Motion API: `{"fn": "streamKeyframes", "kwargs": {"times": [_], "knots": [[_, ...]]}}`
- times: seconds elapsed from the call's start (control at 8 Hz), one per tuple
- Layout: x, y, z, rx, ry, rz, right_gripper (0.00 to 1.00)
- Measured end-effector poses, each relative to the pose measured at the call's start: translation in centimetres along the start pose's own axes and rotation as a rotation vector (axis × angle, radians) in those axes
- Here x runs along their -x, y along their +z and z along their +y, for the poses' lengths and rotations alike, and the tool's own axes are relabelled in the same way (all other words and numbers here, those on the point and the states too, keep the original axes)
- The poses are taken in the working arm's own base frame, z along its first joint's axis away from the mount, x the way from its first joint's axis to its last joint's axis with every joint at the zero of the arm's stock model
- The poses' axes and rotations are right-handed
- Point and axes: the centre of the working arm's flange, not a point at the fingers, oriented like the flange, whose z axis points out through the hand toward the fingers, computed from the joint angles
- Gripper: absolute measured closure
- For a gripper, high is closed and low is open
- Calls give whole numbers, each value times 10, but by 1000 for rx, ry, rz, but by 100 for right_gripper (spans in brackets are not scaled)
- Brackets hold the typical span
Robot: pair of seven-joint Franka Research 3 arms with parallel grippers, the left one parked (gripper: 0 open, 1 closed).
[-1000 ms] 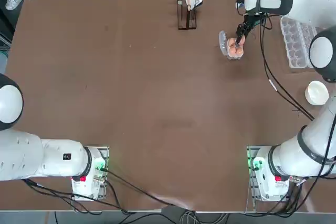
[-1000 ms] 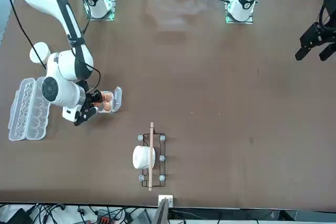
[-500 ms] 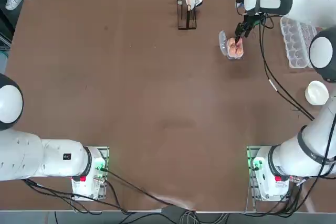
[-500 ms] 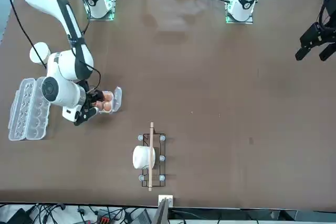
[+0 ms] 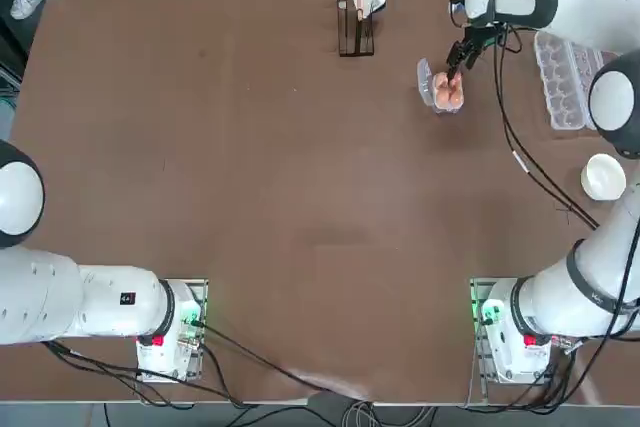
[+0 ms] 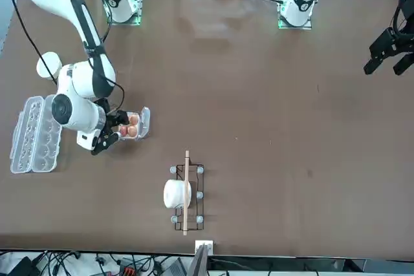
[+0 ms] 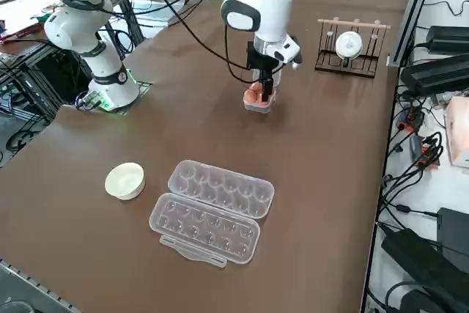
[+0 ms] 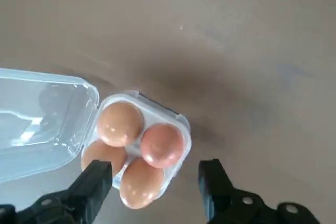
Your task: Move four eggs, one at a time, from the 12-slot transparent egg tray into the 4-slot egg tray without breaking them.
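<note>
The 4-slot egg tray holds several brown-orange eggs, one in each cup, with its clear lid flap lying open beside it. My right gripper hangs open just above the tray, its fingers apart and holding nothing. The top view shows the gripper over the tray at the far right of the table. The 12-slot transparent egg tray lies open further right, and its cups hold no eggs.
A white bowl sits nearer the base on the right, by the table edge. A dark wire rack with a white cup stands at the far edge, left of the small tray. Black cables trail from the arm over the table.
My right gripper opened and let an egg go into the small tray. It then lifted a little away from the tray.
</note>
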Motion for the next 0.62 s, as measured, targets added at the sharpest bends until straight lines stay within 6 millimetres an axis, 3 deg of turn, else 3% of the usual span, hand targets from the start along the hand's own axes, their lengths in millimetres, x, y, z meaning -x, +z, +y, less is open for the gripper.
{"fn": "streamKeyframes", "kwargs": {"times": [0.62], "knots": [[21, -73, 44, 47, 78, 109, 0]]}}
